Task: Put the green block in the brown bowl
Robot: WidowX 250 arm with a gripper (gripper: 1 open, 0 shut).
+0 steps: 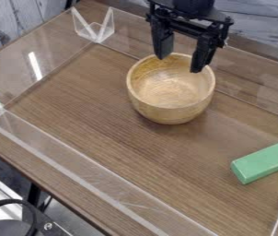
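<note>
The brown bowl (171, 88), a round tan wooden bowl with visible grain, sits on the dark wood tabletop near the middle of the view, and its inside looks bare. The green block (266, 161), a flat mint-green bar, lies on the table at the lower right, well apart from the bowl. My gripper (183, 53) hangs pointing down over the bowl's far rim. Its two black fingers stand wide apart, open, with nothing between them.
Clear acrylic walls (55, 152) border the table on the left and front sides. A small clear stand (94, 26) sits at the back left corner. Bare tabletop (167, 157) lies between bowl and block.
</note>
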